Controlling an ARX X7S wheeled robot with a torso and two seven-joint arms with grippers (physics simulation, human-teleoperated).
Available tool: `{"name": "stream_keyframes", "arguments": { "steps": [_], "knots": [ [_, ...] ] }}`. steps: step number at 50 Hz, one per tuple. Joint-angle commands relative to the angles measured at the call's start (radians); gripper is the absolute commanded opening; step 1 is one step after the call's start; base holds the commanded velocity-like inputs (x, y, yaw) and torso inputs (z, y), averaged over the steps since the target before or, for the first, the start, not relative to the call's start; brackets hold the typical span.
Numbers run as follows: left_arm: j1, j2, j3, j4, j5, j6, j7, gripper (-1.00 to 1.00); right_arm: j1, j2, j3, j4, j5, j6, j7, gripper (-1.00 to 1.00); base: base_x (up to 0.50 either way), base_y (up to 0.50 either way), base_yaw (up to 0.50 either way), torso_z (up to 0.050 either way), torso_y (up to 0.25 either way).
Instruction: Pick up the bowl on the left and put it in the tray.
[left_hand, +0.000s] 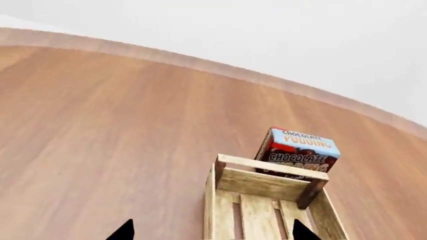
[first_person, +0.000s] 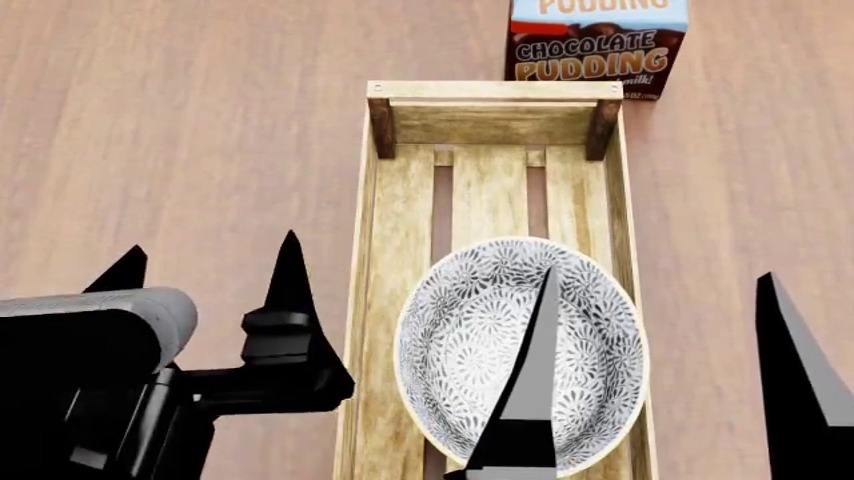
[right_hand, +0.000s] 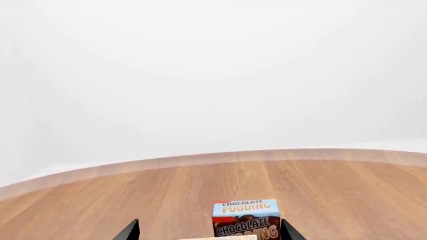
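Observation:
The patterned bowl (first_person: 461, 340) rests inside the light-wood tray (first_person: 400, 250), in its near half. My right gripper (first_person: 658, 275) is open. One of its fingers (first_person: 534, 380) crosses in front of the bowl and the other stands off the tray's right side. My left gripper (first_person: 207, 275) is open and holds nothing, just left of the tray over bare table. In the left wrist view the tray's far end (left_hand: 263, 182) lies ahead of the left gripper. From the right wrist camera, the right gripper (right_hand: 210, 231) shows open, with nothing seen between its fingers.
A chocolate pudding box (first_person: 597, 40) stands just beyond the tray's far end, also seen by both wrist cameras: pudding box (left_hand: 298, 152), pudding box (right_hand: 245, 220). The wooden table (first_person: 174, 130) runs wide to the left, and its curved far edge (left_hand: 200, 62) meets a white backdrop.

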Motion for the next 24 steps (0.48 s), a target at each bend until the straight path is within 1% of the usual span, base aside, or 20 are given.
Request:
{"name": "stream_keyframes", "arguments": {
  "steps": [1, 13, 19, 20, 24],
  "knots": [
    [0.02, -0.09, 0.005, 0.106, 0.125, -0.035, 0.002, 1.0, 0.006, -0.026, 0.014, -0.002, -0.025, 0.004, -0.027, 1.0, 0.0, 0.0, 0.0, 0.0, 0.0],
    [0.097, -0.209, 0.043, 0.211, 0.268, -0.062, -0.055, 1.0, 0.014, -0.032, 0.002, -0.002, -0.028, 0.019, -0.028, 1.0, 0.0, 0.0, 0.0, 0.0, 0.0],
    [0.126, -0.23, 0.059, 0.234, 0.317, -0.069, -0.067, 1.0, 0.015, -0.034, -0.002, 0.002, -0.031, 0.018, -0.028, 1.0, 0.0, 0.0, 0.0, 0.0, 0.0],
    [0.135, -0.238, 0.073, 0.243, 0.345, -0.083, -0.072, 1.0, 0.015, -0.032, -0.002, 0.0, -0.03, 0.019, -0.027, 1.0, 0.0, 0.0, 0.0, 0.0, 0.0],
    [0.164, -0.257, 0.078, 0.245, 0.373, -0.065, -0.072, 1.0, 0.01, -0.027, -0.001, 0.005, -0.031, 0.01, -0.026, 1.0, 0.0, 0.0, 0.0, 0.0, 0.0]
  ]
}}
